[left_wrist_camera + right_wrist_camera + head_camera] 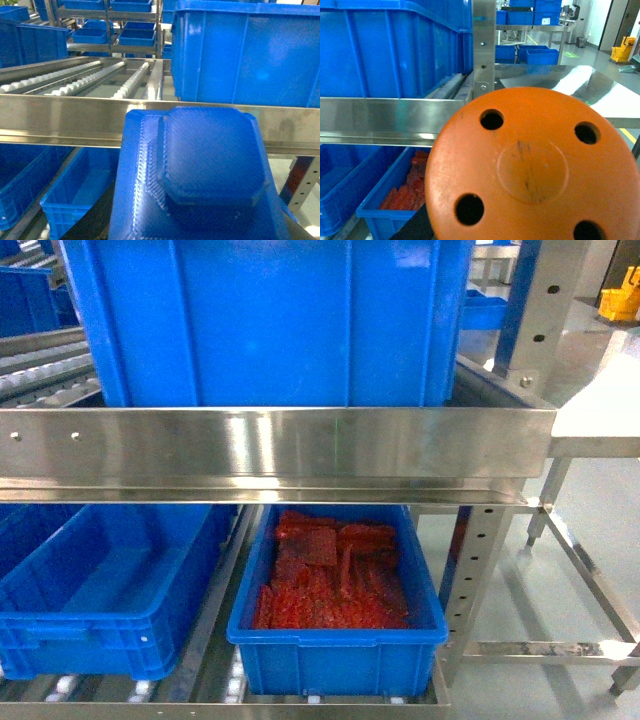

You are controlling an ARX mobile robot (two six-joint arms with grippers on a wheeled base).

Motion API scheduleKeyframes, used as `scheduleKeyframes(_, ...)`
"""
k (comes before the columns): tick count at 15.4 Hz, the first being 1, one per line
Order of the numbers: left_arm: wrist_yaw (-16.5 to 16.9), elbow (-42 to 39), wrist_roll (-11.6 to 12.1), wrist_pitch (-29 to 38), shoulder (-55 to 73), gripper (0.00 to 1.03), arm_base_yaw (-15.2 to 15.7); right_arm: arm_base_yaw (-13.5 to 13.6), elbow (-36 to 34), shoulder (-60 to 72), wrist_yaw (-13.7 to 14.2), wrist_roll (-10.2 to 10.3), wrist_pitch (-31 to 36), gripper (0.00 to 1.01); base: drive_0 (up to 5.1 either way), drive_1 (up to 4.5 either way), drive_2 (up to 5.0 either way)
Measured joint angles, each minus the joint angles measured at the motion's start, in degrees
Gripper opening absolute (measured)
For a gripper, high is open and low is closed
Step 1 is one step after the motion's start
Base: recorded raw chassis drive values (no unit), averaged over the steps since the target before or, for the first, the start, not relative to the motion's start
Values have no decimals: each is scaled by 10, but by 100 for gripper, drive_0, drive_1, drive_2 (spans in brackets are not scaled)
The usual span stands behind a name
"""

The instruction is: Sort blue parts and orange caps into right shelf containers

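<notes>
Standing at rack: steel shelf (pixel 270 445), bin (pixel 270 320) above
Floor: grey, glossy
Left gripper: grasping blue part (pixel 200 175)
Right gripper: grasping orange cap (pixel 530 170)

A large bin (pixel 265 320) sits on the upper shelf (pixel 270 445) — below it, two bins (pixel 335 645) side by side

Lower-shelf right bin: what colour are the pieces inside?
Red, the flat pieces in the blue bin; head view shows them best.
</notes>
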Motion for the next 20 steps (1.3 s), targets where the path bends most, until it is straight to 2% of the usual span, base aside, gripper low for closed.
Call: scheduleKeyframes(20, 0, 0, 0, -2, 0, 42, 0, 0, 0, 0, 0, 0, -1, 45, -509, 236, 236)
